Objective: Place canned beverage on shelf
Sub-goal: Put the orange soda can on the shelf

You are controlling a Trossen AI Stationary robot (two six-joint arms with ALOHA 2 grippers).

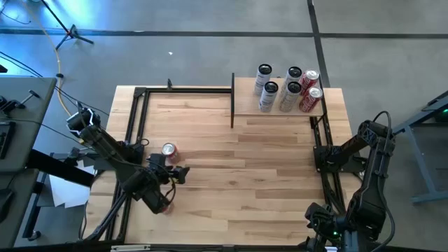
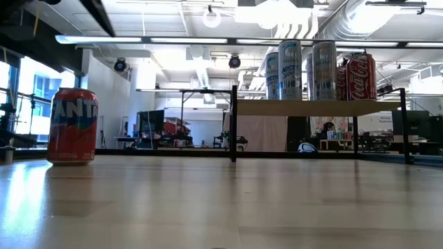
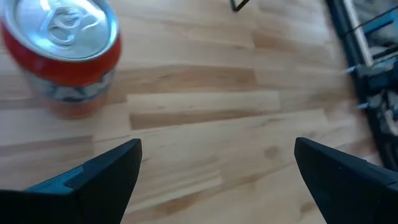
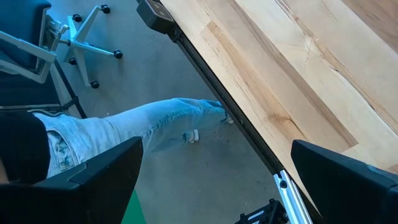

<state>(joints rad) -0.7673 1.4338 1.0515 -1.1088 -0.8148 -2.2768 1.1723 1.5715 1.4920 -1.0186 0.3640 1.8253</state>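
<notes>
An orange Fanta can (image 1: 169, 150) stands upright on its base on the left half of the wooden tabletop; it also shows in the low view (image 2: 72, 126) and the left wrist view (image 3: 62, 53). My left gripper (image 1: 170, 168) hovers open just on the near side of the can, slanting down, and the can lies beyond one fingertip rather than between the fingers (image 3: 217, 180). The shelf (image 1: 241, 105), a small light-wood board on black posts, stands at the far right (image 2: 249, 108) with several cans on it. My right gripper (image 4: 217, 180) waits open over the table's near right corner.
Silver cans (image 2: 291, 69) and red cola cans (image 2: 360, 76) crowd the right part of the shelf board. A black metal frame (image 1: 136, 119) runs along the table's edges. A person's leg in jeans (image 4: 124, 130) and a chair base show on the floor beside the table.
</notes>
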